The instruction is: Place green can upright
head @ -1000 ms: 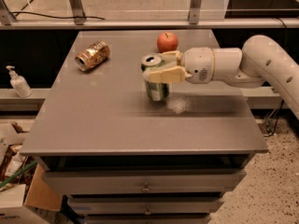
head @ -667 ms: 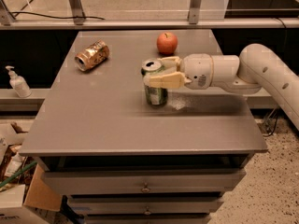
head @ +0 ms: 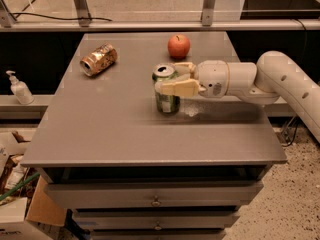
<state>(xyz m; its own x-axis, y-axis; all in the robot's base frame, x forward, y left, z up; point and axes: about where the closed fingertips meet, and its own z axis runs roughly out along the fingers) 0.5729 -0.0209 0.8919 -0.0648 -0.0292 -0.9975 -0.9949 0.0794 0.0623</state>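
Green can [head: 166, 103] stands upright on the surface [head: 110, 129], right of centre, its base apparently seated. We find the gripper [head: 169, 79] reaching in from the right, fingers [head: 180, 88] loosening around the can's upper half, which we judge steadies it for release. Just beyond sits the apple [head: 178, 46]; the copper can [head: 98, 59] lies well apart, far left. Room for withdrawal lies rightward; no edge is close.

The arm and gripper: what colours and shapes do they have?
The arm is white, thick and rounded, with small dark dots on its shell. The gripper, at the green can on the table, has two flat cream fingers. No cables show.
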